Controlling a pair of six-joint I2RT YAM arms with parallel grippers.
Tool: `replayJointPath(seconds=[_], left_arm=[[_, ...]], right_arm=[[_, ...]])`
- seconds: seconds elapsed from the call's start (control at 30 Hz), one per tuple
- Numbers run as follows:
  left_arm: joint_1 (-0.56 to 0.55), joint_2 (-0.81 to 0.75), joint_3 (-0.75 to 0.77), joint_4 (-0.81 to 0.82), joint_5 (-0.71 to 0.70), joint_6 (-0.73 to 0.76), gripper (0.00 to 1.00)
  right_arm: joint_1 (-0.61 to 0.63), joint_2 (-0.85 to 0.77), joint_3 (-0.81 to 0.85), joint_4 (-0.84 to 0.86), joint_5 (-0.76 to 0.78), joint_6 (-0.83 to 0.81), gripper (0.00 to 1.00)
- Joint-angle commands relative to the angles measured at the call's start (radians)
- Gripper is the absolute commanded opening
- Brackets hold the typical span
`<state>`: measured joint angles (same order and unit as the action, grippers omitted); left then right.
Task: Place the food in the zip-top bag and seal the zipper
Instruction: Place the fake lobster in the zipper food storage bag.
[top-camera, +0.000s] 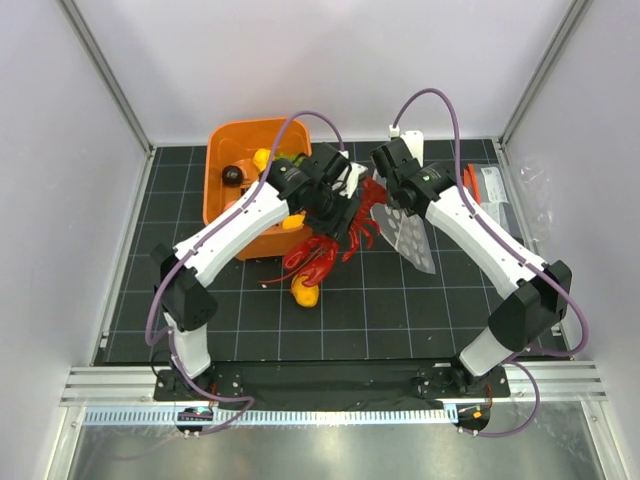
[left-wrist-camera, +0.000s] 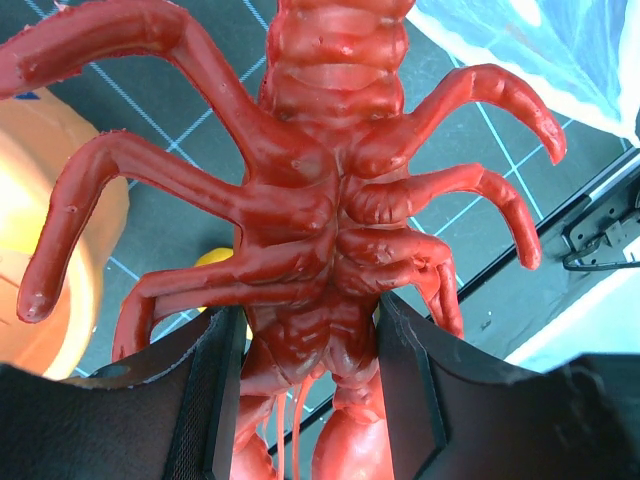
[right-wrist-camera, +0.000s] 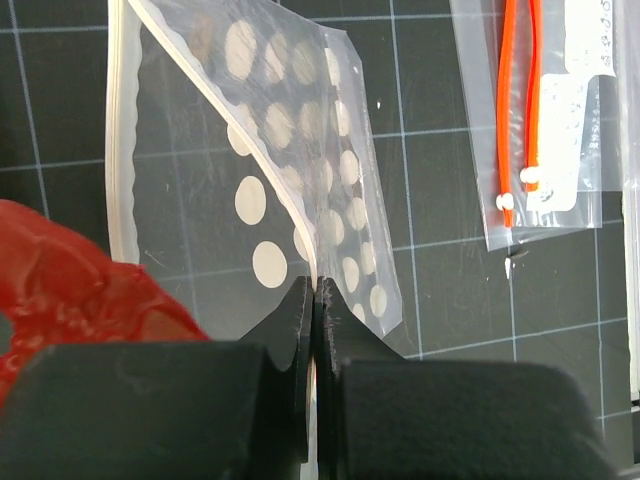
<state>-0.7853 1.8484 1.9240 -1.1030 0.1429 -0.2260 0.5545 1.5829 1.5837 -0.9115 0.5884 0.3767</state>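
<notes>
My left gripper (top-camera: 335, 215) is shut on the red lobster (top-camera: 325, 250) and holds it by its body (left-wrist-camera: 315, 240), tail towards the bag. My right gripper (top-camera: 392, 198) is shut on the mouth edge of the clear dotted zip-top bag (top-camera: 410, 238); in the right wrist view the zipper strip (right-wrist-camera: 122, 130) runs down the left and the bag (right-wrist-camera: 300, 180) hangs open from my pinch (right-wrist-camera: 314, 300). The lobster's red tail (right-wrist-camera: 70, 285) shows at the bag's mouth. A peach-orange fruit (top-camera: 305, 292) lies on the mat below the lobster. The grape bunch is not clearly visible.
An orange basket (top-camera: 225, 150) with more toy foods stands at the back left. Flat clear packets with an orange-red strip (top-camera: 490, 190) lie at the right edge, also in the right wrist view (right-wrist-camera: 540, 110). The white piece at the back is part of my right gripper.
</notes>
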Motion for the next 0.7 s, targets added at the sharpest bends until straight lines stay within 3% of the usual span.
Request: replayJointPath(seconds=[0.0,0.67], left_arm=[[-0.019,0.02,0.081,-0.05,-0.003,0.03,0.04],[-0.043,0.196,0.159,-0.133,-0.002,-0.001,0.02]], right_arm=[[0.008,-0.06,-0.017,0.042,0.007,0.016,0.01],[0.051,-0.175,-0.232,0.203,-0.2,0.021,0.01]])
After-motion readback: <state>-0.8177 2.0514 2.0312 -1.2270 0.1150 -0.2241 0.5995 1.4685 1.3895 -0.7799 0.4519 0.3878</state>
